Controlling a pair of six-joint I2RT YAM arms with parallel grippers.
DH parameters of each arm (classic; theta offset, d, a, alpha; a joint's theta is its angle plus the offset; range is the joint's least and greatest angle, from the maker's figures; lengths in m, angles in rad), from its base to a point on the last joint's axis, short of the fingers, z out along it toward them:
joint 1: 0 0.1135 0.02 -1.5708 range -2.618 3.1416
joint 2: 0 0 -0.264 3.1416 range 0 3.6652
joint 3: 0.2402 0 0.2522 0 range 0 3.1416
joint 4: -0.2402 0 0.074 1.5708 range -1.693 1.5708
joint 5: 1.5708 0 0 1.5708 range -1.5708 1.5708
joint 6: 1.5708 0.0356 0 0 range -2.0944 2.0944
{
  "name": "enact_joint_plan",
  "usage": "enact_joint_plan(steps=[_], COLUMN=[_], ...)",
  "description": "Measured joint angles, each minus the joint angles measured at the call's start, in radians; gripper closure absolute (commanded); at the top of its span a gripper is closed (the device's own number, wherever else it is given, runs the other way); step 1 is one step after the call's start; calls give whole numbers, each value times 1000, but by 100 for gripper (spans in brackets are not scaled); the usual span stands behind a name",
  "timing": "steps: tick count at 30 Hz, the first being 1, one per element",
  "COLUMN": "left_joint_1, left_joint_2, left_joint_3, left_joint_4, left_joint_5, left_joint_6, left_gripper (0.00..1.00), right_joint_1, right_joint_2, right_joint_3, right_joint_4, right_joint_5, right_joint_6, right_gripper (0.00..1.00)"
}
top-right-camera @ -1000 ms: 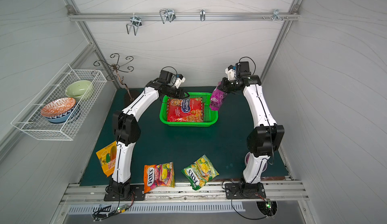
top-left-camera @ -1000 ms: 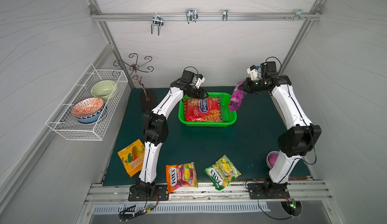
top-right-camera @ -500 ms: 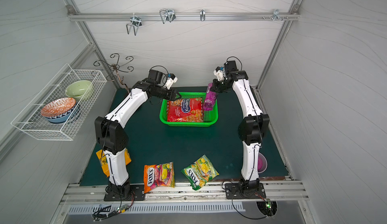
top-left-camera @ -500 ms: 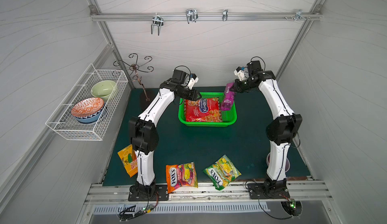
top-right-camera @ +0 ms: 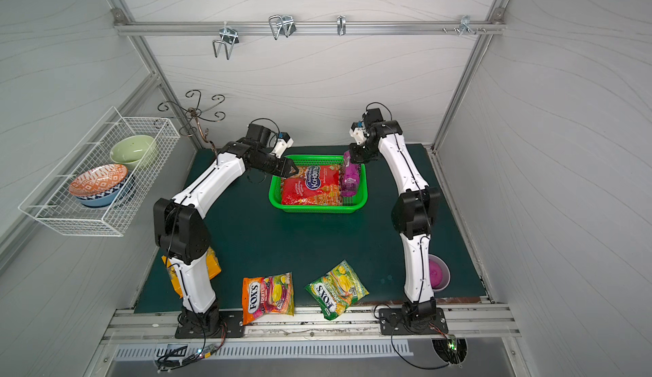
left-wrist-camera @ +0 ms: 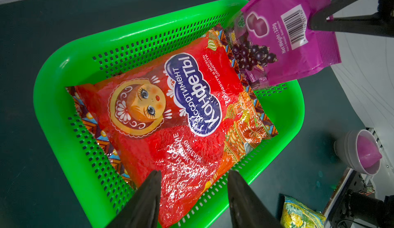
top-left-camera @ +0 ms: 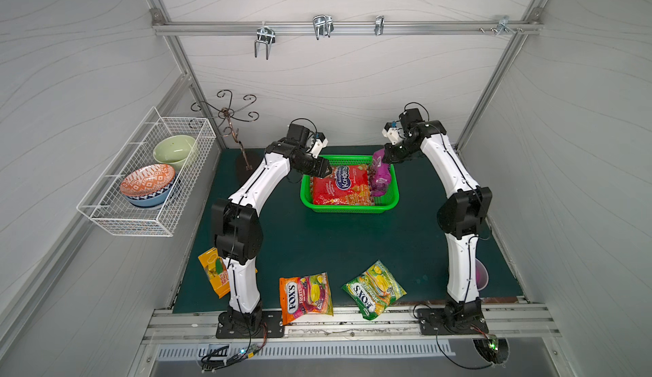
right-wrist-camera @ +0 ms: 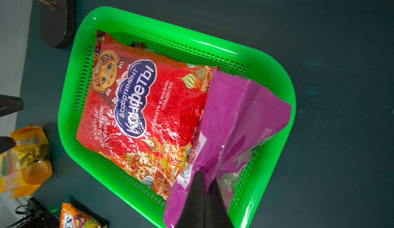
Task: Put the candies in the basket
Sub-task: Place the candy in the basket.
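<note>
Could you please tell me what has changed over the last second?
The right end effector, still shut on the purple bag, carried it from above the green basket's right rim inward and down into the basket. The left arm swung its elbow outward; the left end effector stays open over the red bag. The red bag and three front bags have not moved.

Top views: high at front, tilted down, covering the whole table [top-left-camera: 352, 244]. Wrist cams: close-up, angled down, both sharing the green basket [left-wrist-camera: 53, 101] from opposite ends.
</note>
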Motion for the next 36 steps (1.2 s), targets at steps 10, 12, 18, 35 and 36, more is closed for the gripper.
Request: enact_joint_plan(steps=[10, 12, 18, 35, 36], left_joint_1=[4, 7, 18, 27, 28], left_joint_2=[-28, -35, -60, -139, -148], left_joint_3=[-41, -47, -66, -95, -95], left_joint_4=[0, -1, -3, -109, -127], left_joint_5=[-8, -10, -19, -3, 11], left_joint_6=[3, 4, 11, 94, 111], left_gripper=[47, 47, 47, 45, 44], right_joint_1=[-15, -16, -23, -87, -81], right_joint_2=[101, 101, 115, -212, -306], right_joint_3=[60, 62, 67, -140, -253], right_joint_4=[-8, -10, -9, 87, 134], right_joint_5=[68, 77, 55, -121, -109], right_joint_6=[45, 48, 60, 143, 141], right_gripper=[100, 100, 97, 56, 54])
